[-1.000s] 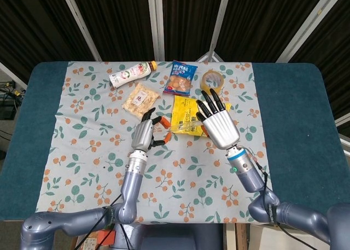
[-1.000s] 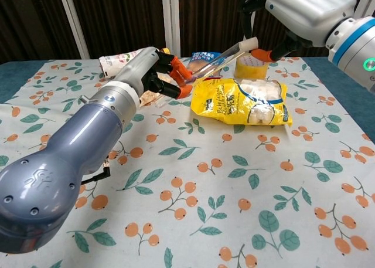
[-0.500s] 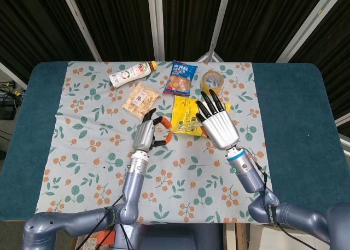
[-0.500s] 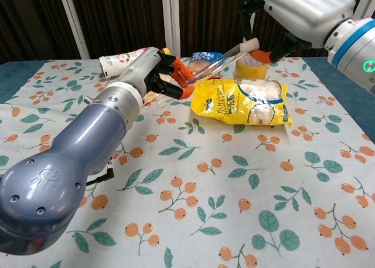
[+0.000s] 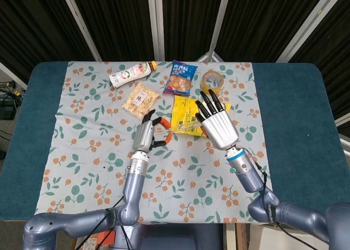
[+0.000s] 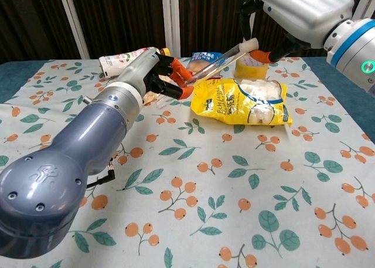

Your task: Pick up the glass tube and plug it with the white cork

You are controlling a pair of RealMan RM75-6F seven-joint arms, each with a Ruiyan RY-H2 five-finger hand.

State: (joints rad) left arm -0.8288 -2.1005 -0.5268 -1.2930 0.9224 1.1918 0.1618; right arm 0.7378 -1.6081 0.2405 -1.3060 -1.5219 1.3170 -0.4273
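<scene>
1. Both hands are up off the table with the glass tube (image 6: 214,67) spanning between them. The left hand (image 6: 153,74) pinches the tube's lower end in its orange fingertips (image 6: 181,74), the other fingers curled close. The tube slopes up and to the right from there.

2. At the tube's upper end sits the white cork (image 6: 249,45), right under the right hand (image 6: 293,13). That hand has an orange-tipped finger against the cork, but I cannot make out from where I stand whether it truly grips the cork or only presses on it. Seen from above, the right hand (image 5: 217,124) has its dark fingers spread fairly wide.

3. As for progress: the tube is picked up, and the cork is at its mouth. It looks at least partly seated, so I would judge the plugging nearly done; a final push and letting go seem to be what is left.

4. Beneath the hands on the floral tablecloth (image 6: 193,209) lies a yellow snack bag (image 6: 243,101).

5. Further back are a roll of tape (image 5: 212,79), a blue snack packet (image 5: 180,77), a small clear packet (image 5: 140,99) and a bottle (image 5: 130,73) on its side.
</scene>
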